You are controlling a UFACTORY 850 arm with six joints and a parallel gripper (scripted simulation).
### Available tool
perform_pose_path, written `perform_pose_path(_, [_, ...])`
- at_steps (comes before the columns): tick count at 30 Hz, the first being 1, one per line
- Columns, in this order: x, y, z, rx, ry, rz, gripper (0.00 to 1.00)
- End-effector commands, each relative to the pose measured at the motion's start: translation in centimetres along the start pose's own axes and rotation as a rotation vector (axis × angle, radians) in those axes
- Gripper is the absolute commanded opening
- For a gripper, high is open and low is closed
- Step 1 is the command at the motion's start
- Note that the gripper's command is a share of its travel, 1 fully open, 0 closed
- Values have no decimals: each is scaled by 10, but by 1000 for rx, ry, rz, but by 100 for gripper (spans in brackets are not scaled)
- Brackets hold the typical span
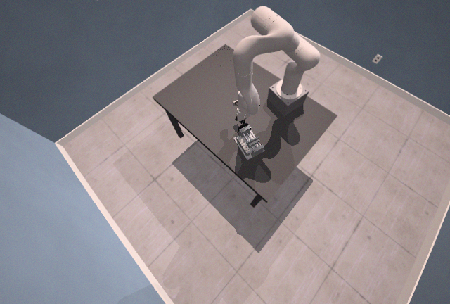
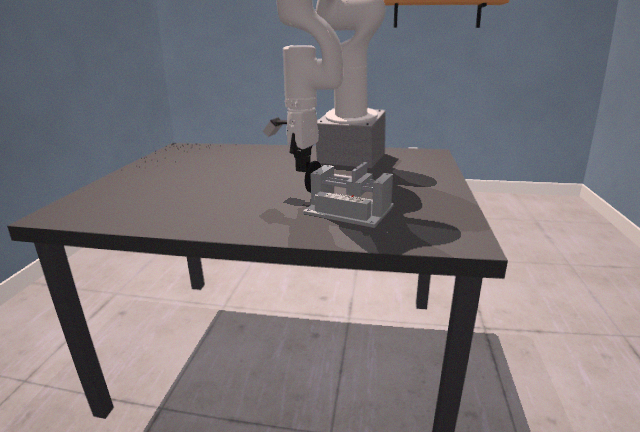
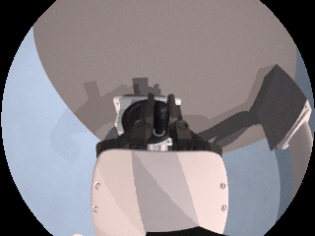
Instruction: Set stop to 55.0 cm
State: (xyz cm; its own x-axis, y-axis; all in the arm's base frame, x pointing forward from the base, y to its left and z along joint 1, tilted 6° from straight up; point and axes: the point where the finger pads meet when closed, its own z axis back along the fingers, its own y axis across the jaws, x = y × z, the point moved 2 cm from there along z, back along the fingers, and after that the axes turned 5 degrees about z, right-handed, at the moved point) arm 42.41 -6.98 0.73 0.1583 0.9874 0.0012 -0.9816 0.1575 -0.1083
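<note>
A small grey stop fixture point(image 1: 251, 147) point(image 2: 347, 205) stands on the dark table point(image 1: 196, 82) point(image 2: 170, 200), with rails, a sliding block and a scale strip carrying a small red mark point(image 2: 352, 195). Its black handwheel point(image 2: 309, 180) point(image 3: 129, 118) sits at the fixture's end nearest my arm. My gripper point(image 1: 241, 122) point(image 2: 305, 162) point(image 3: 160, 102) reaches down onto that end. In the wrist view its two dark fingers are closed around the handwheel's black grip point(image 3: 159, 117). The scale's numbers are too small to read.
The arm's grey base block point(image 1: 287, 100) point(image 2: 351, 140) stands at the table's far side, right behind the fixture. An orange wall shelf point(image 2: 444, 2) hangs high on the back wall. The table edge point(image 2: 258, 251) lies in front of the fixture.
</note>
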Motion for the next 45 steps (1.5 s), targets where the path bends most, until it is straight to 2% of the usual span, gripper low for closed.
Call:
perform_pose_path(1, [0,-3,1,-3,0,0,6])
perform_pose_path(28, [-2,-21,3,-3,0,0,6])
perform_pose_path(45, [-3,-36,-4,-3,0,0,6])
